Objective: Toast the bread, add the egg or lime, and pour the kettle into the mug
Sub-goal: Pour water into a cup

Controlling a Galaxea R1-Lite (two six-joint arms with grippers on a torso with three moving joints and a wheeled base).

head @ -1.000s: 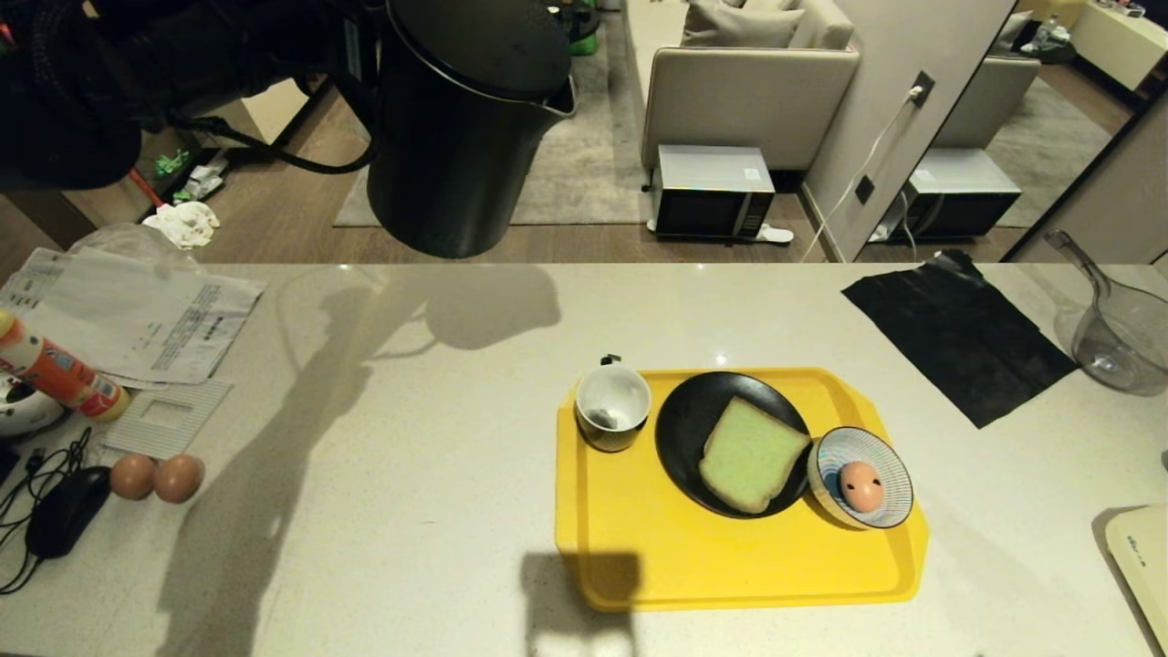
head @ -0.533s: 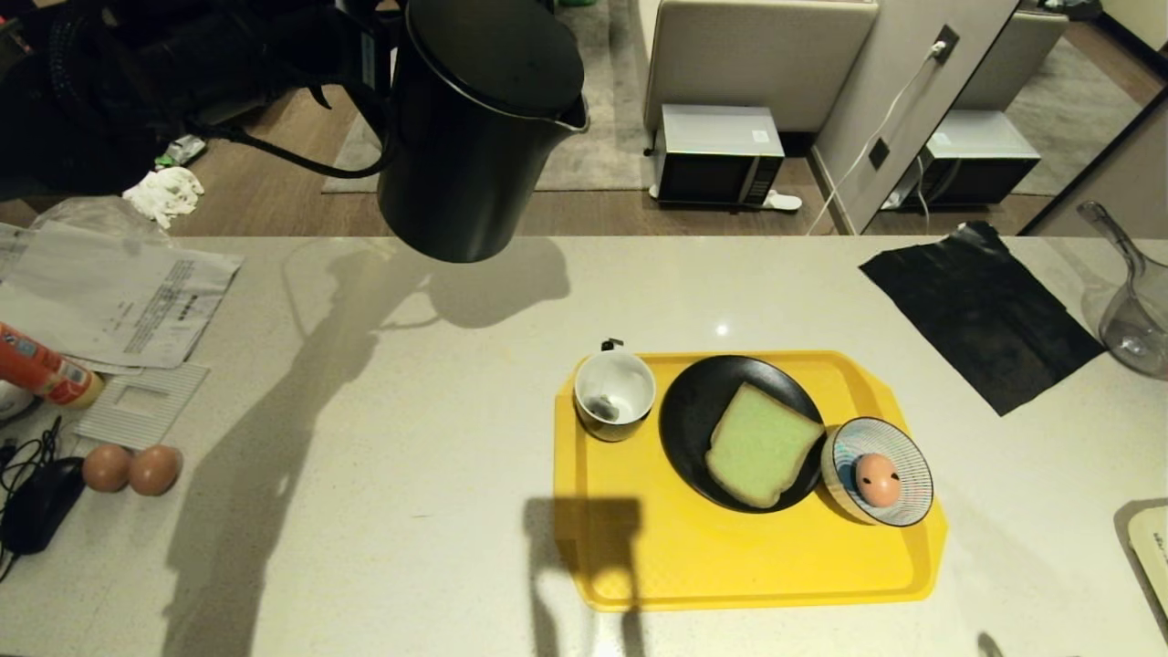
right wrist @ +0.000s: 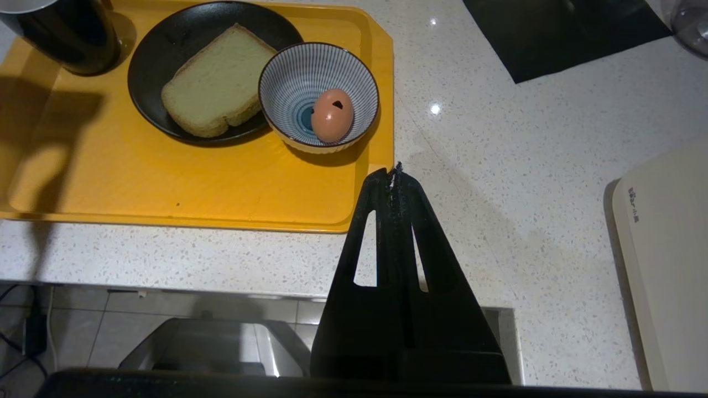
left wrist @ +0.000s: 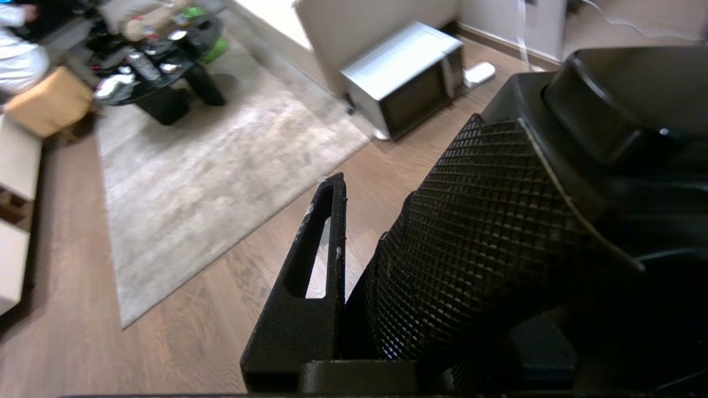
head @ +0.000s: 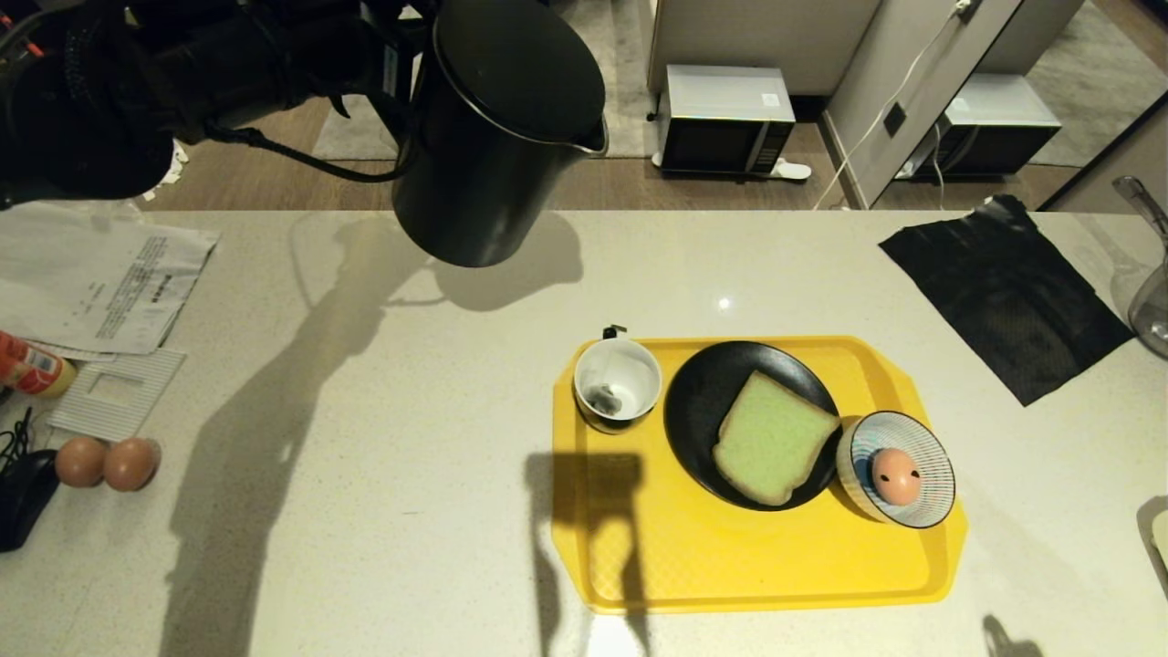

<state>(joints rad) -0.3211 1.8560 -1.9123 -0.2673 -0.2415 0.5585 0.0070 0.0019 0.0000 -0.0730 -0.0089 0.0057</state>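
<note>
Gripping the kettle (head: pixel 502 137) by its handle, the left gripper (head: pixel 388 78) is holding it in the air over the counter's (head: pixel 411 411) far edge, spout tipping toward the tray (head: pixel 730 566). The mug (head: pixel 618 383) is sitting well below and to the right of that hand, beside the bread (head: pixel 771 436) and egg (head: pixel 895 474). The right gripper (right wrist: pixel 395 174) is hanging closed just off the tray's near corner.
</note>
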